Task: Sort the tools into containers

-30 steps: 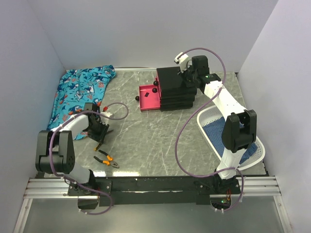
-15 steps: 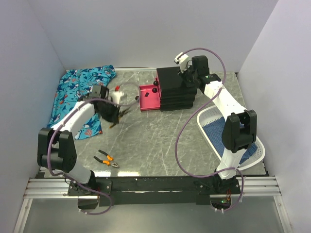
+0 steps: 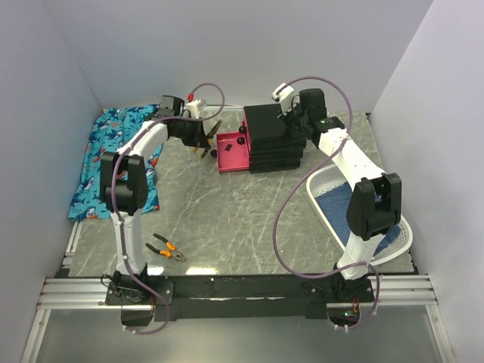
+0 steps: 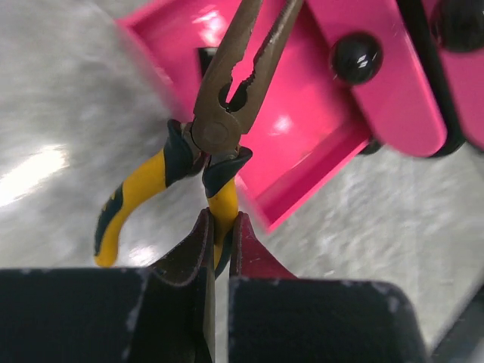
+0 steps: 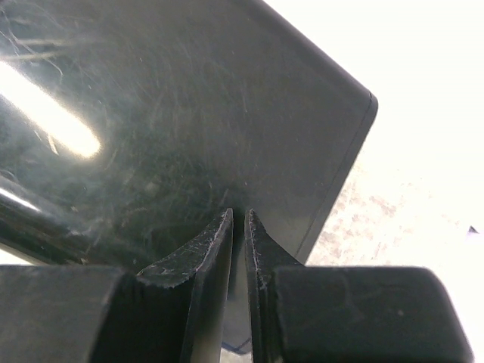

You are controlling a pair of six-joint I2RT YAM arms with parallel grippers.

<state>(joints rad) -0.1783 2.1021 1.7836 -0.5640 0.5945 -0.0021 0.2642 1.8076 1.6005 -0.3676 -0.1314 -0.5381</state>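
One yellow pliers [image 4: 217, 130] pinched by left tool [image 4: 221, 227].

white links and black joints make up the left arm [image 3: 145, 138] and right arm [image 3: 340, 153]; purple cables [image 3: 275, 214] loop from each; the right gripper [image 5: 238, 219] is scuffed black.

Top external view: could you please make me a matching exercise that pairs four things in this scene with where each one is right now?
Things
1. yellow-handled pliers
2. orange-handled pliers
3. right gripper
4. white basket

Places
A. lying on the table, near its front edge on the left
B. over the top of the black cabinet
C. clamped in the left gripper, nose over the open pink drawer
D. on the right side of the table, beside the right arm

Pairs: 1-C, 2-A, 3-B, 4-D
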